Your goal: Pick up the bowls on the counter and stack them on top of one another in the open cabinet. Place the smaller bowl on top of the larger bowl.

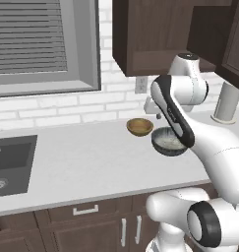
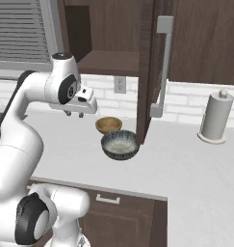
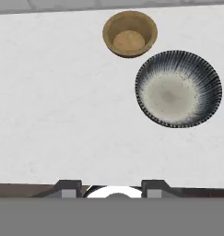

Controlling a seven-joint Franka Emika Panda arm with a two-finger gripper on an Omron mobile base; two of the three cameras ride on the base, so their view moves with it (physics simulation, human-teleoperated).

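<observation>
Both bowls sit on the worktop (image 2: 195,164), upright. Smaller bowl (image 3: 130,33) near the back edge by the wall; larger bowl (image 3: 178,88) just in front of it, toward the front edge, rims close but apart. End effector (image 2: 74,114) hangs above the worktop, off to one side of the bowls, fingers apart, holding nothing. Open cabinet (image 2: 109,61) overhead, shelf bare.

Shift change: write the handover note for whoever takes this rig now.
Gripper: open, empty, above the light grey speckled counter.
Small tan-brown wooden-looking bowl and larger dark grey bowl with pale speckled inside: both on the counter, side by side, apart.
Open dark brown wall cabinet: shelf bare.
Done: nothing stacked yet.
Left: put the grey bowl on the shelf, then the tan bowl inside it.
</observation>
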